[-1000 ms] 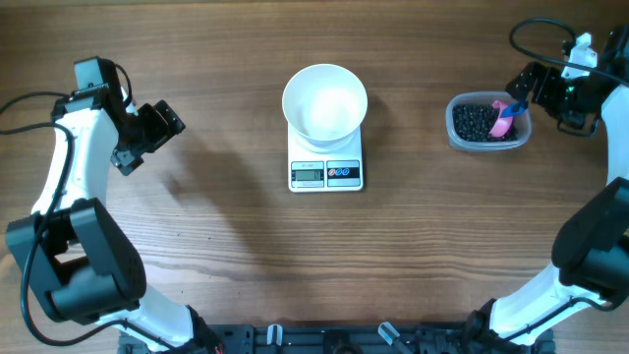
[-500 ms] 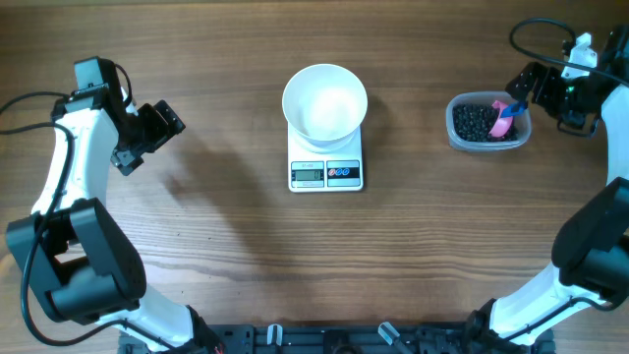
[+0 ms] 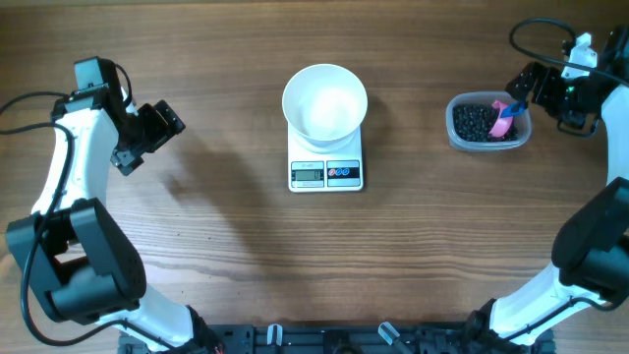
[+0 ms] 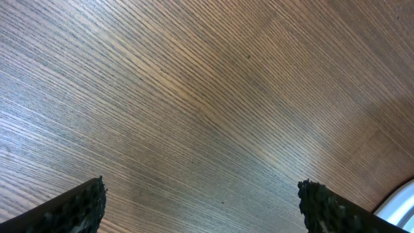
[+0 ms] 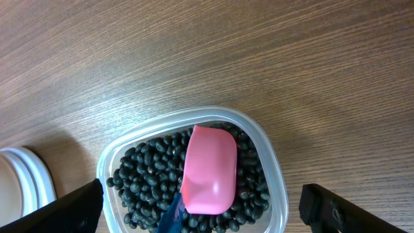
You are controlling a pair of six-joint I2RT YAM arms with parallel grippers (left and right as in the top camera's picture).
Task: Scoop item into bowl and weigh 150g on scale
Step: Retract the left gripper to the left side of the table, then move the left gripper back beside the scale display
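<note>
The right hand [image 3: 533,92], jaws wide and empty, hangs just beside the tub [image 5: 277,178] near the desk's right edge. In the tub the beans [image 5: 139,173] lie under a pink scoop [image 5: 208,169]. The empty bowl [image 3: 325,101] sits on the scale [image 3: 325,173]. The scoop is best gripped low on its handle, squarely, without tipping the tub. The left hand [image 3: 148,137] is open and empty.

No legible text anywhere, scale [image 3: 325,172] display too small to read

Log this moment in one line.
left gripper open over bare table | right gripper open near tub | pink scoop lying on beans | bowl empty, on scale
</note>
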